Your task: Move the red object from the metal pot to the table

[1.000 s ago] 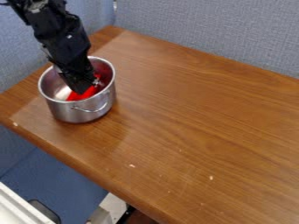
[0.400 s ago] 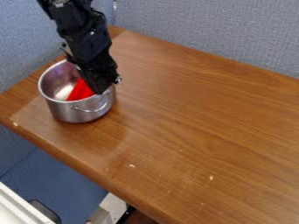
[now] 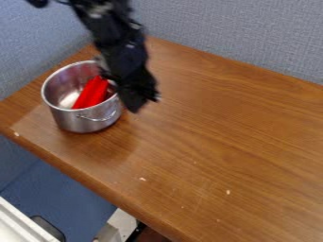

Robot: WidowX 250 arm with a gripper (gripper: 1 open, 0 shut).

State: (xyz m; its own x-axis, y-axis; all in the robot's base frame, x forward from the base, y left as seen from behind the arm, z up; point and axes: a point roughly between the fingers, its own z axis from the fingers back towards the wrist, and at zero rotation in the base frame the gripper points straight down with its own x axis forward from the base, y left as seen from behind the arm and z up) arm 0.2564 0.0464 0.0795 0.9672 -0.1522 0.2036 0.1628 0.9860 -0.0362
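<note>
**Observer:** What just changed?

**Me:** A second ago my black claw [image 3: 142,95] was down inside the small round shiny steel pot [image 3: 78,115], right over the bright red flat block [image 3: 91,92]. Since then it has come up and swung across the rim toward the open wood. It now sits just past the pot's right side, low over the brown wooden table [image 3: 214,132].

**Observer:** Did the block come with you?

**Me:** No. My fingers are pressed together on nothing. The block is in the pot, leaning against the inner wall, and my claw is beside the pot rather than over it.

**Observer:** So what does that mean for the task?

**Me:** I judge the grab missed or slipped. The move to the table is not done, and I would have to go back into the pot and take hold again.

**Observer:** How does the block lie now?

**Me:** Its long axis runs diagonally in this view, upper end toward the rim nearest my arm, lower end down toward the pot's floor on the near-left. It is tilted, not flat. Whether the lower end touches the bottom I cannot tell.
</note>
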